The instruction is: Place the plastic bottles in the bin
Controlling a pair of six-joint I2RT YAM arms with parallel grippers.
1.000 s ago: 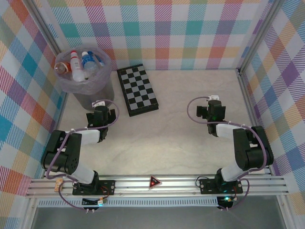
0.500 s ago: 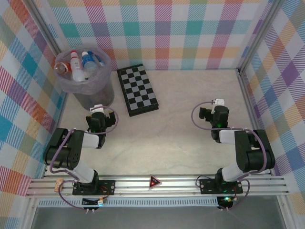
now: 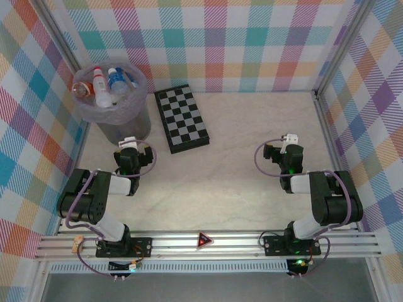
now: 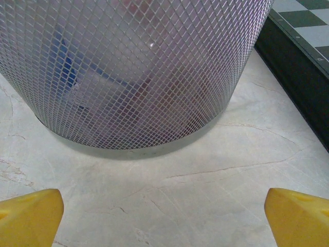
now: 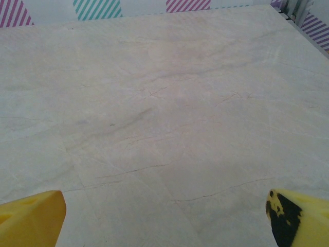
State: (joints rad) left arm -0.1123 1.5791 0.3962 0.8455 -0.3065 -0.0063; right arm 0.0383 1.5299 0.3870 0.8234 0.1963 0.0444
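Evidently the sorting is about done, judging by where things lie. Every one of the plastic bottles (image 3: 106, 85) that I can make out sits inside the bin (image 3: 121, 123), the mesh wastebasket with its lilac liner at the far left corner of the table (image 3: 239, 157). That spot puts it within the left arm's reach and off the open middle.

The bottles are packed together, which props them up. The red-labelled and blue-labelled ones stand steeply with their caps up toward the rim. A white one leans across the middle, its long axis tilted, and a brown-orange one rests against the left wall of the liner. Through the mesh in the left wrist view only blurred blue and reddish shapes show, so the lower ones' axes cannot be told.

The left gripper (image 4: 164, 216) hangs low over the table, just near the foot of the bin and facing it. Its yellow fingers (image 4: 31, 216) are spread wide with nothing between them. The right gripper (image 5: 164, 216) is toward the right edge, well apart from the bin, its fingers (image 5: 31, 218) likewise spread and empty over bare surface. Both poses look like rest rather than reach.

The chequered board (image 3: 182, 119) lies flat just to the right of the bin, angled to the far edge.
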